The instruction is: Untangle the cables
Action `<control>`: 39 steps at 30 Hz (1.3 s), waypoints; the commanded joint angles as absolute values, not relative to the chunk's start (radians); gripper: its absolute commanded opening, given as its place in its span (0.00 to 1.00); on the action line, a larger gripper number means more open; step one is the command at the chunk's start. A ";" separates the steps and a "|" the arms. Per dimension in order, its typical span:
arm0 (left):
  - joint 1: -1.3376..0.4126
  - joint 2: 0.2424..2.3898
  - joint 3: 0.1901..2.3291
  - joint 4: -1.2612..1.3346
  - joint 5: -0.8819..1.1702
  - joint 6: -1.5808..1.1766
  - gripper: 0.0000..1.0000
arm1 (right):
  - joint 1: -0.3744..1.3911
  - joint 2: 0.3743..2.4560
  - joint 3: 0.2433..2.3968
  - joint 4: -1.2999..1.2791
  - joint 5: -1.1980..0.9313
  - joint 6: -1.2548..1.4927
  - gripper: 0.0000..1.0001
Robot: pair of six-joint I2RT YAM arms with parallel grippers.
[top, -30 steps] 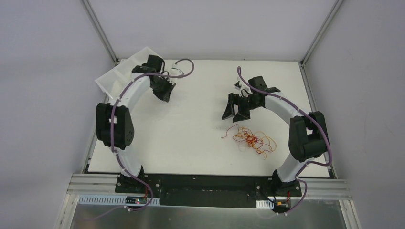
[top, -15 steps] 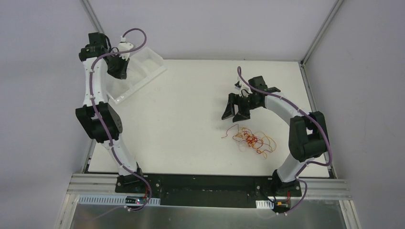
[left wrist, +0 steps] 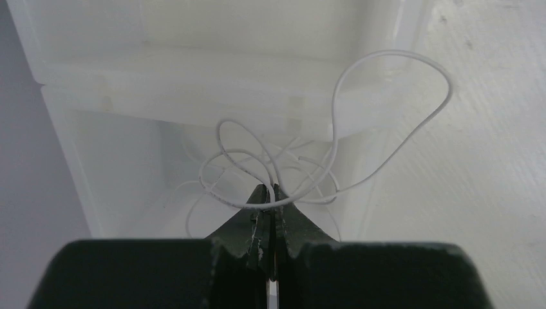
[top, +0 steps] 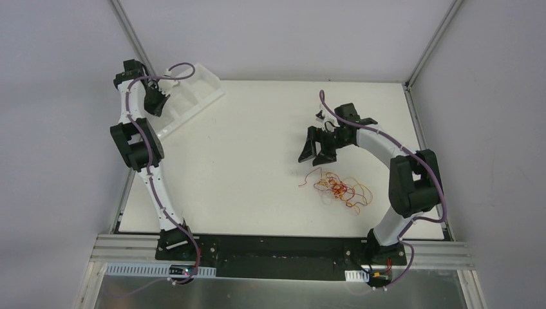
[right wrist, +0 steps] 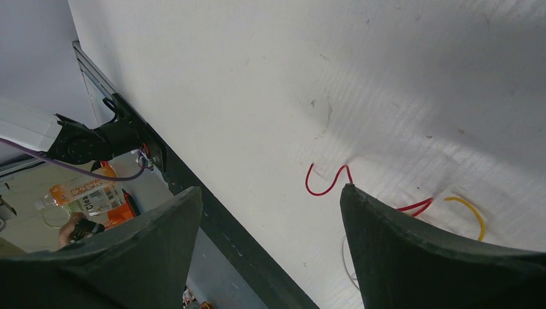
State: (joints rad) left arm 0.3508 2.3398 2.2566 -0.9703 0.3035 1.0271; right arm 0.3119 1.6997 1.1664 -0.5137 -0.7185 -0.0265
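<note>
Now, at the left claw (left wrist: 269,196), I have the jaws pinched fully together on a thin wire (left wrist: 335,129) that reads white in the wrist view. The grip falls where several of its loops cross, so the whole strand hangs from one point. One wide loop springs out to the right, past the wall of the bin (left wrist: 129,71), a clear one lying below and beyond the tips. The lower coils appear to sit inside one compartment, though I cannot tell whether they touch its floor. I judge the claw is held there to drop off a strand already separated. From above, this claw (top: 154,103) is at the far left corner of the table (top: 244,161), where the bin (top: 193,84) lies askew.

The right claw (right wrist: 267,193) stands wide open and holds nothing. Between its fingers I see bare table, with a red end (right wrist: 328,180) and a yellow end (right wrist: 467,209) showing beside the right finger. From above, the claw (top: 317,154) hovers just beyond the tangle (top: 340,188), apart from it. The tangle is a small curly heap of red, orange and yellow strands. It lies on the right half of the table, closer to the near edge than to the far one. I judge the open claw is posed there to descend for the next strand; most of the untangling is not yet done.
</note>
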 commanded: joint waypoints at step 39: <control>0.377 2.152 2.133 -0.823 0.218 1.112 0.64 | 0.305 1.718 1.203 -0.579 -0.745 -0.046 0.81</control>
